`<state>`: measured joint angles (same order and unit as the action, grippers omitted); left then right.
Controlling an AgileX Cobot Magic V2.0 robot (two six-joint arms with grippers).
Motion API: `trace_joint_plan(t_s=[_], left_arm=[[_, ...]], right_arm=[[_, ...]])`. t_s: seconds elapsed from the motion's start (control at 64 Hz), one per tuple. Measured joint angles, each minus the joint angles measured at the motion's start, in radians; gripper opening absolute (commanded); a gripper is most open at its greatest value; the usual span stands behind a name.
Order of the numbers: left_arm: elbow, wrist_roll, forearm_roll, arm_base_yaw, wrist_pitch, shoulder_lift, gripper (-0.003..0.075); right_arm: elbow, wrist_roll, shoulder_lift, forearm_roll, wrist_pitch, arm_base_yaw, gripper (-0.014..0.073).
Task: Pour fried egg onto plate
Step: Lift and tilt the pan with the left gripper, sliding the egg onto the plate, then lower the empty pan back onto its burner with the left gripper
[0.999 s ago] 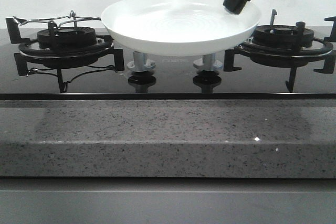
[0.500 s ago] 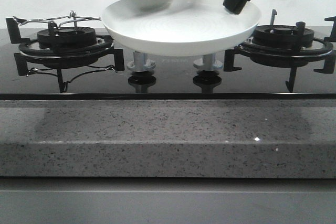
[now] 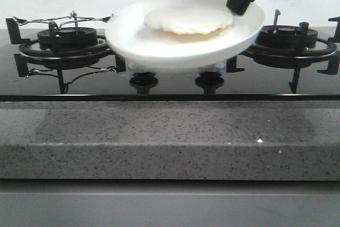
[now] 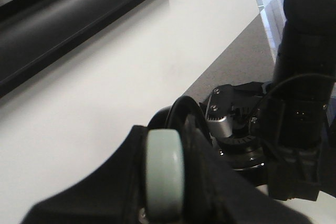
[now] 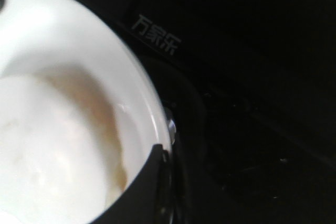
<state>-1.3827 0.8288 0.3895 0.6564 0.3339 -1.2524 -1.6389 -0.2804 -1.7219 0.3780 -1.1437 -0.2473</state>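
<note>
the right gripper [image 3: 241,8] is clamped on the far right rim of the plate [image 3: 138,46], holding it up over the middle of the stove [image 3: 170,81], between the left burner [image 3: 66,43] and the right burner [image 3: 289,41], so that it hangs clear of the knobs [image 3: 143,81] beneath. held out in the air like that, it makes an easy target. the fried egg [image 3: 188,20] lies flat in the plate, toward the gripped side, and the right wrist view shows bare plate between it [image 5: 58,145] and the rim beside the finger [image 5: 142,192]. the left gripper [image 4: 164,179] is raised, facing the wall; i cannot tell whether its fingers are shut or apart. to my eye the pour looks done.
</note>
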Motion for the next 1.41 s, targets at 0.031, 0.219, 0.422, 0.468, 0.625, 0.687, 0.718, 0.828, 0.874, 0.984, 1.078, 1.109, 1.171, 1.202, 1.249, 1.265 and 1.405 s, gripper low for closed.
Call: trace_joint_plan(t_s=[0.031,0.219,0.422,0.468,0.625,0.687,0.718,0.828,0.874,0.984,1.078,1.109,1.171,1.202,1.249,1.265,1.405], left_arm=[[0.0,-0.002,0.0,0.0,0.0,0.0,-0.002],[0.0,-0.024,-0.001,-0.007,-0.008,0.002,-0.0019],[0.0,-0.167,0.089,-0.148,-0.027,0.002,-0.0019],[0.0,-0.182,0.185,-0.206,-0.029,0.002,-0.0019],[0.0,-0.195,0.508,-0.432,0.029,-0.01,-0.0019],[0.0,-0.198,0.641,-0.551,0.105,-0.035,-0.0019],[0.0,-0.198,0.721,-0.61,0.152,-0.06,-0.0019],[0.007,-0.199,0.907,-0.791,0.322,-0.148,-0.0019],[0.009,-0.199,0.973,-0.852,0.387,-0.199,-0.0019],[0.011,-0.199,1.083,-0.945,0.495,-0.293,-0.0019],[0.011,-0.199,1.166,-0.993,0.556,-0.372,-0.0019],[0.011,-0.199,1.181,-0.999,0.57,-0.394,-0.0019],[0.011,-0.199,1.198,-1.005,0.592,-0.436,-0.0019],[0.011,-0.199,1.203,-1.007,0.598,-0.457,-0.0019],[0.011,-0.199,1.208,-1.007,0.605,-0.481,-0.0019],[0.011,-0.199,1.211,-1.007,0.605,-0.493,-0.0019],[0.011,-0.199,1.216,-1.007,0.599,-0.553,-0.0019]], right_arm=[[0.0,0.0,0.0,0.002,0.0,0.0,-0.0059],[0.0,0.0,0.0,0.004,0.002,0.0,-0.0059],[0.0,0.0,0.0,0.004,0.002,0.0,-0.0059],[0.0,0.0,0.0,0.004,0.002,0.0,-0.0059],[0.0,0.0,0.0,0.004,0.002,0.0,-0.0059],[0.0,0.0,0.0,0.004,0.002,0.0,-0.0059],[0.0,0.0,0.0,0.004,0.002,0.0,-0.0059],[0.0,0.0,0.0,0.004,0.002,0.0,-0.0059],[0.0,0.0,0.0,0.004,0.002,0.0,-0.0059],[0.0,0.0,0.0,0.004,0.002,0.0,-0.0059],[0.0,0.0,0.0,0.004,0.002,0.0,-0.0059],[0.0,0.0,0.0,0.004,0.002,0.0,-0.0059],[0.0,0.0,0.0,0.004,0.002,0.0,-0.0059],[0.0,0.0,0.0,0.004,0.002,0.0,-0.0059],[0.0,0.0,0.0,0.004,0.002,0.0,-0.0059],[0.0,0.0,0.0,0.004,0.002,0.0,-0.0059],[0.0,0.0,0.0,0.004,0.002,0.0,-0.0059]])
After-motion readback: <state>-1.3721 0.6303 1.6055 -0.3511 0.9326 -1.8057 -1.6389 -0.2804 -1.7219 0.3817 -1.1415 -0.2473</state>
